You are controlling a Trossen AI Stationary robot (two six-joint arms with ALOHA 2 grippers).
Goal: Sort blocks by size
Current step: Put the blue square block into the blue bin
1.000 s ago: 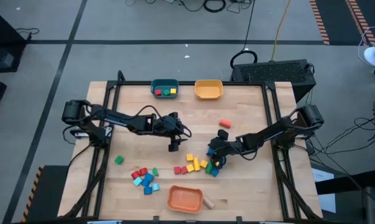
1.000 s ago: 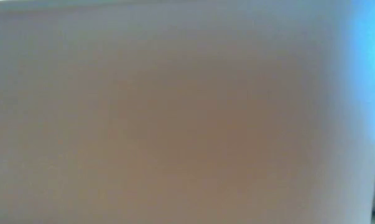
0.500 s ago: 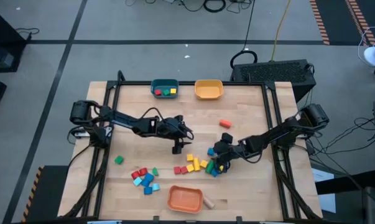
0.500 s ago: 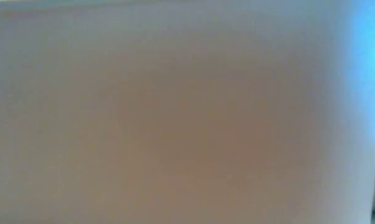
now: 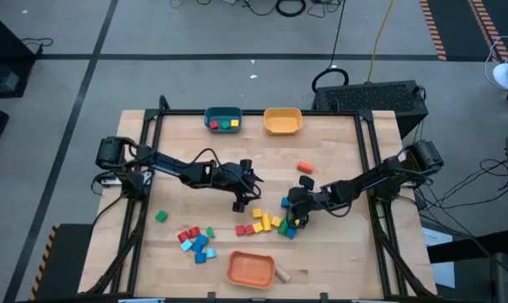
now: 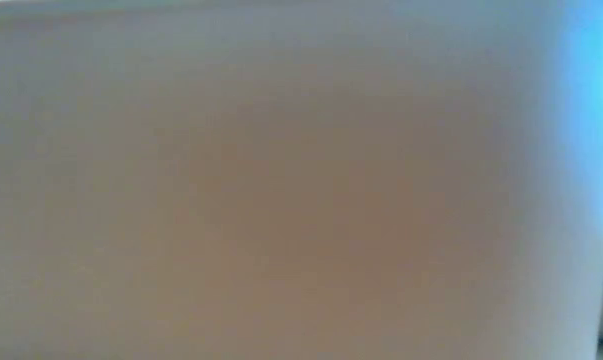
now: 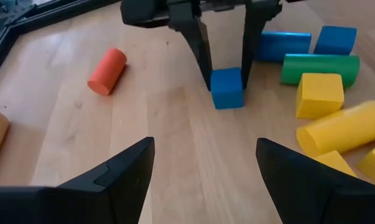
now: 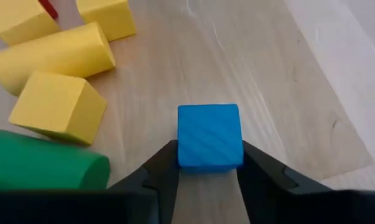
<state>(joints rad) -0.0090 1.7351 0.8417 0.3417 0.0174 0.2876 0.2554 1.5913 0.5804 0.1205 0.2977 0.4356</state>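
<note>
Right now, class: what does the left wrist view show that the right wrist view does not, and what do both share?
Only the left wrist view shows the orange cylinder, the left gripper open and empty, and the right gripper seen from in front. The left wrist view also shows the table's edge. Both show the right gripper's fingers closed on the small blue cube, beside a green cylinder and yellow blocks.

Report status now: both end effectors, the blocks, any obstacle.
Right end effector shut on blue cube, cube on table. Left end effector open, empty, hovering nearby. Yellow and green blocks close beside; no obstruction.
</note>
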